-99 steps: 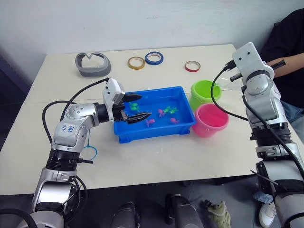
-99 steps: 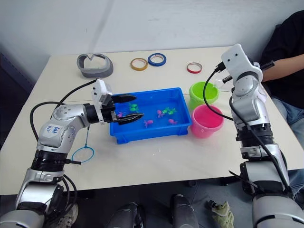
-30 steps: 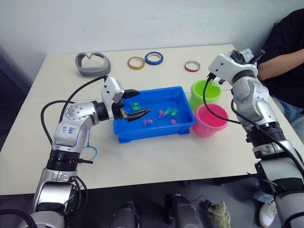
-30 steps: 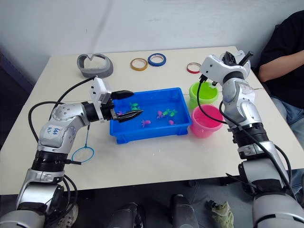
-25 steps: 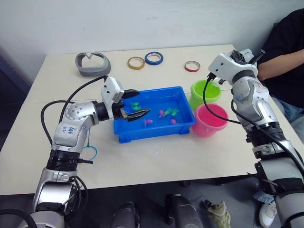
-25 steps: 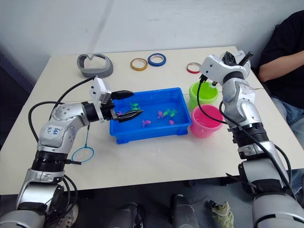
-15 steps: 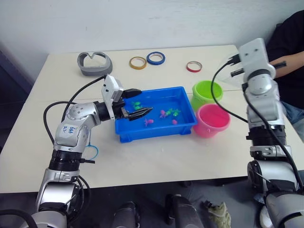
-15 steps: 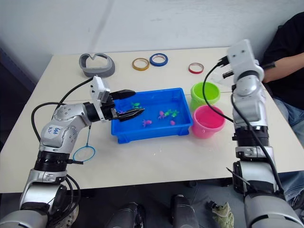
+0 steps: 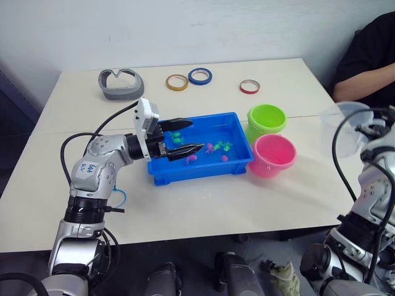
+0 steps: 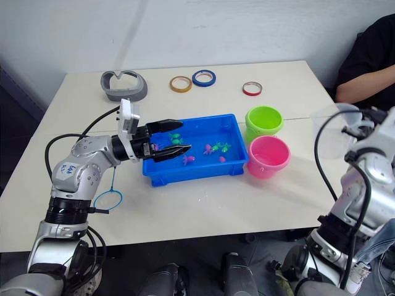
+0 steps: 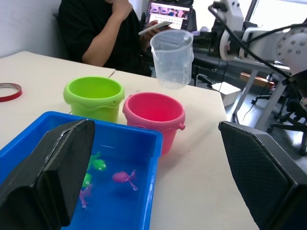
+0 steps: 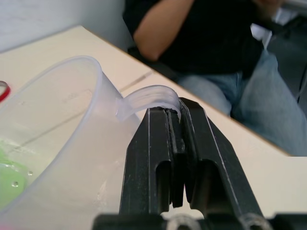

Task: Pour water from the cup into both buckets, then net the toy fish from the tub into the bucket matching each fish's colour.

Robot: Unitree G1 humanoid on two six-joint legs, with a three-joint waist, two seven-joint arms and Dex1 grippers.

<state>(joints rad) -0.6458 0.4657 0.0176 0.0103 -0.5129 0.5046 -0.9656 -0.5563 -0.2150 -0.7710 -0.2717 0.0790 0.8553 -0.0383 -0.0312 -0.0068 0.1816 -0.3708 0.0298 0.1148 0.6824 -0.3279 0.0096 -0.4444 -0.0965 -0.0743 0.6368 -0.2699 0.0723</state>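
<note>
bright blue tub (image 9: 237, 161), lime green bucket (image 9: 266, 119), pink bucket (image 9: 274, 155), clear cup (image 11: 172, 58)

Buckets (image 9: 266, 120) stand right of the fish-holding tub (image 9: 242, 161).

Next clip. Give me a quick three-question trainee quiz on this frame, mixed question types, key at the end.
1. True or false: the right hand is shut on the cup's handle.
2. Which bucket sits nearer the tape rolls? A) pink bucket B) green bucket
3. Fill in: the left hand hovers open over the ____, which holds the fish.

Key: 1 true; 2 B; 3 tub.
</note>
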